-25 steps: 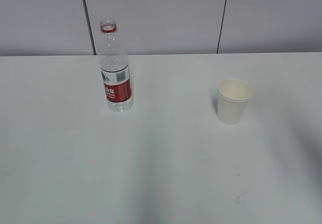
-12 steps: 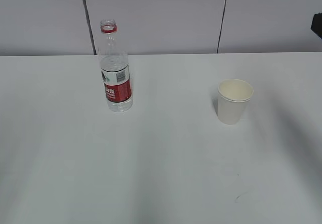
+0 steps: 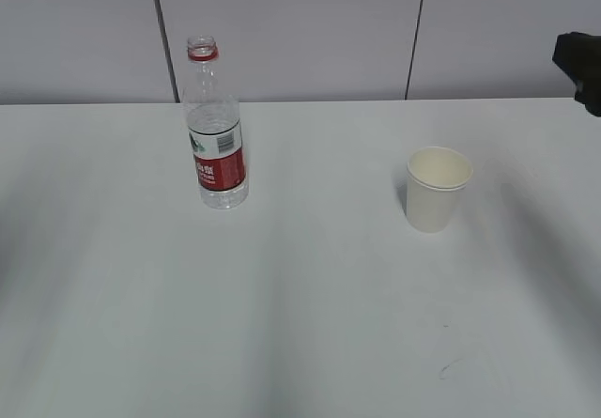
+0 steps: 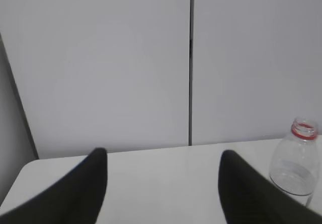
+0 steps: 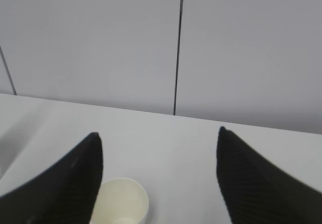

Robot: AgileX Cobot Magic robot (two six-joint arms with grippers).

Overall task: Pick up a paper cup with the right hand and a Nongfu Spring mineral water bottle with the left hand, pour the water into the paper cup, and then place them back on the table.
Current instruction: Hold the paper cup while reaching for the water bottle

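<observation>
Approach step: both hands are spread wide and empty, the right hand [image 5: 158, 178] up to the right of the paper cup [image 3: 437, 189], the left hand [image 4: 163, 189] left of the Nongfu Spring bottle [image 3: 215, 127]. Next, each must descend around its object.

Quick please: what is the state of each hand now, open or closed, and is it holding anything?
Left hand: open, holding nothing; the bottle stands off to its right.
Right hand: open, holding nothing; the paper cup sits lower down, off to its left, untouched.

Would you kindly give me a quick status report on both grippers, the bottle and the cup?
Left gripper open, empty. Right gripper open, empty, up to the right of the paper cup. Nongfu Spring bottle upright on the table, uncapped. Nothing in the way.
</observation>
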